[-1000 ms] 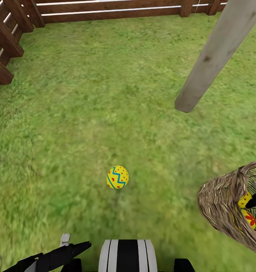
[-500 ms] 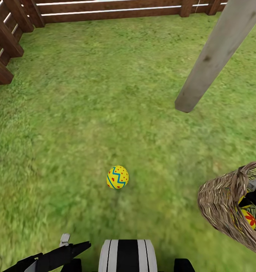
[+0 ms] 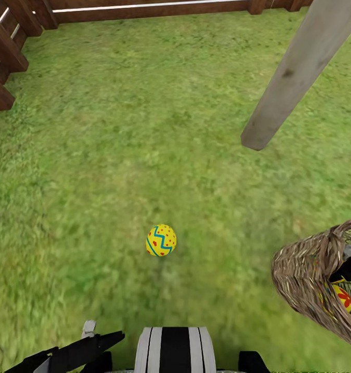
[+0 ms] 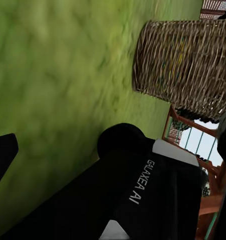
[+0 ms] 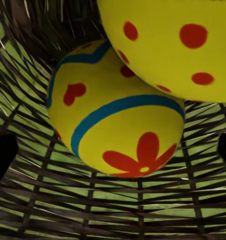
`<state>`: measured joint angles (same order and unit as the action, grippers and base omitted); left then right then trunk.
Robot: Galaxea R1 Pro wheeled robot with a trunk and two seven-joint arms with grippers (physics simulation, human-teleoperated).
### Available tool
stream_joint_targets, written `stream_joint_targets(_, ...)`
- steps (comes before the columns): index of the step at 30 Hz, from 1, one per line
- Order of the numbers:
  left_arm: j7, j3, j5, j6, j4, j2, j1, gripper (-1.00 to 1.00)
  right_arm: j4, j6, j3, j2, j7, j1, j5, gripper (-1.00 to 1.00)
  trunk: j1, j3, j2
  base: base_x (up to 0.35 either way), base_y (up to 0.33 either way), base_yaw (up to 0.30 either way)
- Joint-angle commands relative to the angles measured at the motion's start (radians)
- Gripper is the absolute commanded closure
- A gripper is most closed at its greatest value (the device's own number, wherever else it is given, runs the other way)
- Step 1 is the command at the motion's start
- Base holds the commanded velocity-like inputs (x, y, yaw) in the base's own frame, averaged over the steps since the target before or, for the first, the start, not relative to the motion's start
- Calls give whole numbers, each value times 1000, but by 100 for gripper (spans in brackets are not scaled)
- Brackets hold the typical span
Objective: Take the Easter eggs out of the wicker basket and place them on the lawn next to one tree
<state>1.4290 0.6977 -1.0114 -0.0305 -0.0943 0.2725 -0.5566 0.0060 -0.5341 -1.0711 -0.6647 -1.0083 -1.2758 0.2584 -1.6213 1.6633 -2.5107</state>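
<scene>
Nesting in wicker basket (image 5: 113, 210) — two eggs (image 5: 118, 120).

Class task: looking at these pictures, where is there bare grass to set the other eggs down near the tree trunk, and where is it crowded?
Bare lawn stretches from the fence to the tree trunk, with open grass between the trunk's foot and the lone egg. Crowded: the wicker basket, where two eggs touch.

Smooth, matt painted shells are seen on the eggs (image 5: 118, 115), rough woven wicker on the basket (image 3: 305, 269), and smooth pale wood on the tree trunk (image 3: 294, 77).
</scene>
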Motion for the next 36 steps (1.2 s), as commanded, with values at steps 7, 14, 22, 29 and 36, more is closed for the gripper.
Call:
stream_joint_targets(7,2,8,-8,-3,-1,1,0,-100,15,51,-7,-2,-3,1,12,-100,-3,28,-2,0,0,0)
stream_joint_targets(14,2,8,-9,-3,-1,1,0,-100,20,60,-7,-4,-3,1,12,-100,-5,47,-3,0,0,0)
stream_joint_targets(22,8,8,-9,-3,-1,4,0,-100,21,79,-7,-7,-3,1,12,-100,-5,47,-3,0,0,0)
stream_joint_targets(29,17,7,-9,-3,0,9,0,-100,23,86,-6,-10,-3,1,10,-100,-5,47,-3,0,0,0)
stream_joint_targets(36,142,7,-9,-3,0,18,0,-100,24,89,-6,-11,-3,3,9,-100,-5,47,-3,0,0,0)
